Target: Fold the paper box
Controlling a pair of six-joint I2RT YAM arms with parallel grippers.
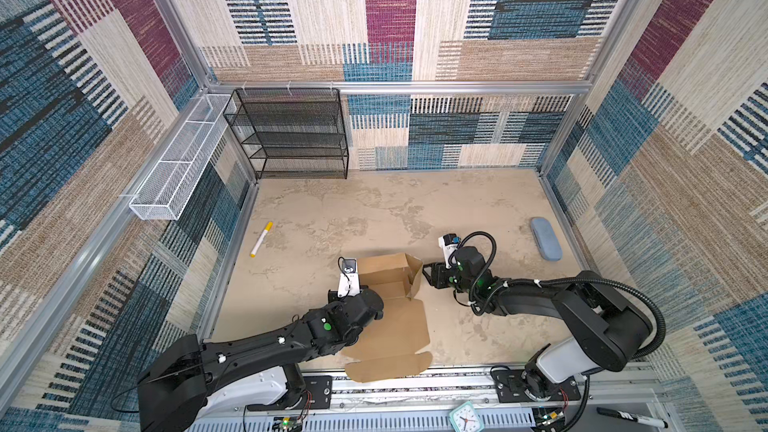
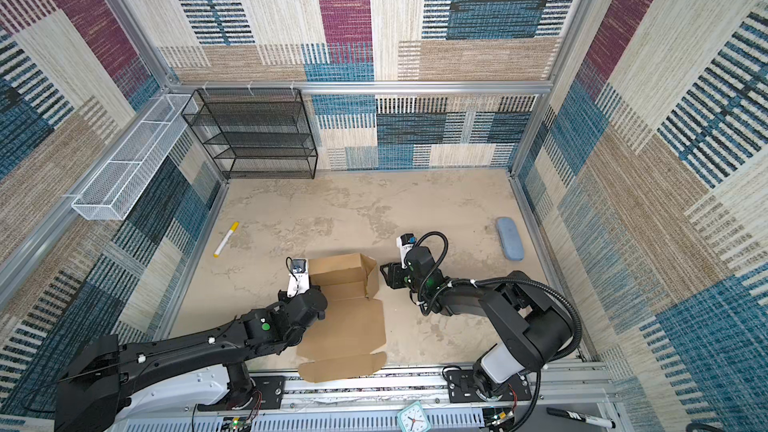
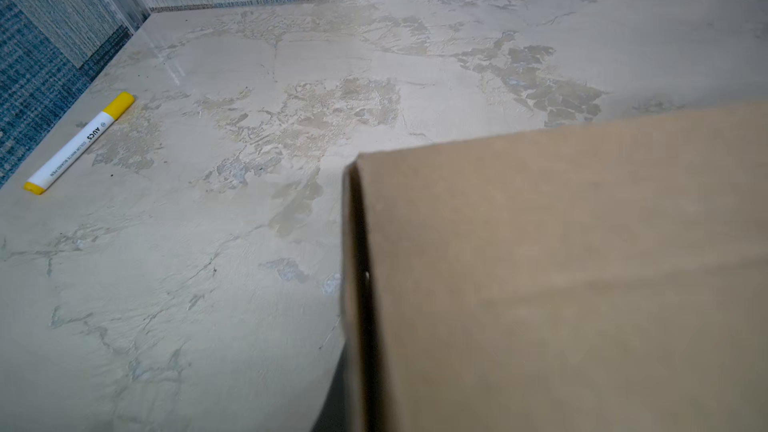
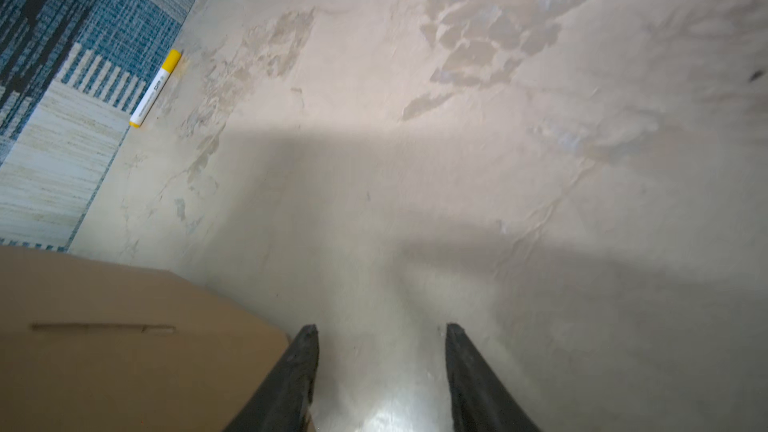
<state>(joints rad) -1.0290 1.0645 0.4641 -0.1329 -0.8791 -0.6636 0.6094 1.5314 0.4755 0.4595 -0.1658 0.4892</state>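
Observation:
The paper box [image 1: 390, 322] [image 2: 345, 326] is plain brown cardboard, half formed. Its far walls stand up and its near panels lie flat, reaching over the table's front rail. My left gripper [image 1: 355, 284] [image 2: 305, 284] sits at the box's left wall, its fingers hidden under the wrist camera. In the left wrist view that wall [image 3: 561, 263] runs edge-on straight into the jaws, which are shut on it. My right gripper [image 1: 430, 274] [image 4: 382, 334] hangs open just right of the raised right flap [image 4: 104, 367], with nothing between its fingers.
A yellow-capped white marker [image 1: 262, 238] lies at the left, and a blue case [image 1: 545, 238] at the far right. A black mesh rack [image 1: 291, 135] and a white mesh basket [image 1: 178, 160] stand at the back left. A small clock [image 1: 465, 417] and a black marker [image 1: 631, 417] lie beyond the front rail.

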